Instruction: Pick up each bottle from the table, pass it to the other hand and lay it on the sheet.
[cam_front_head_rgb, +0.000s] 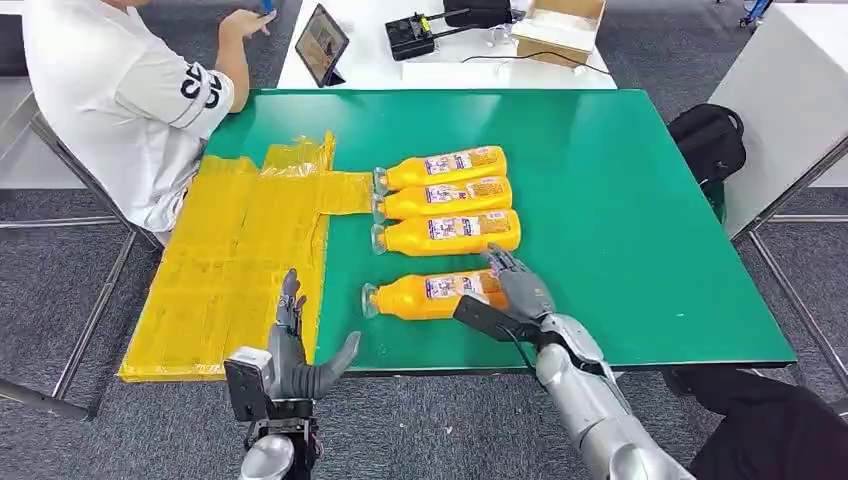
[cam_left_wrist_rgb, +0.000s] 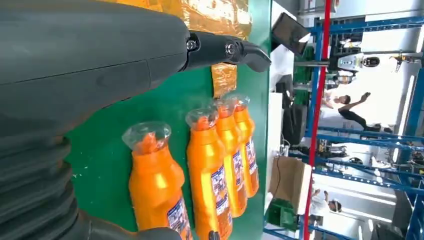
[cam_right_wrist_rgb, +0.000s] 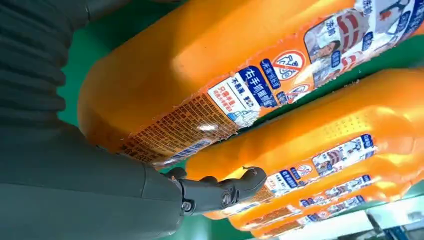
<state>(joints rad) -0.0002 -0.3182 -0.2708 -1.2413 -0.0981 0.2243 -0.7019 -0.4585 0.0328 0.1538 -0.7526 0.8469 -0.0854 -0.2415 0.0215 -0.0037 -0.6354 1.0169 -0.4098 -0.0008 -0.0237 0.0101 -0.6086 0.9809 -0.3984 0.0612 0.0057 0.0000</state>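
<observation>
Green matting covers the bench (cam_front_head_rgb: 620, 200), and a yellow sheet (cam_front_head_rgb: 230, 270) lies over its left side, with a seated person (cam_front_head_rgb: 120, 90) at the far left corner. Four orange bottles lie on their sides, caps toward the sheet; three sit in a tight row (cam_front_head_rgb: 445, 200) and the nearest bottle (cam_front_head_rgb: 430, 295) lies a little apart, closer to the robot.

The right hand (cam_front_head_rgb: 515, 290) is at the base end of the nearest bottle, fingers over its top and thumb low at the near side. Its wrist view shows a fingertip (cam_right_wrist_rgb: 250, 177) reaching between this bottle and the next one. The grip has not closed. The left hand (cam_front_head_rgb: 295, 355) hovers at the bench's near edge beside the sheet, wide and holding nothing.

Risks, as I judge them: the bottle is round and glossy and would be held near one end, so it could roll away or tip cap-down as it lifts. Fingers pushing into the gap may nudge the neighbouring bottle and disturb the row. The handover could slip if the left hand closes on the narrow neck.

Each label carries Chinese print, a barcode and a red prohibition symbol; most characters are too small to read reliably
</observation>
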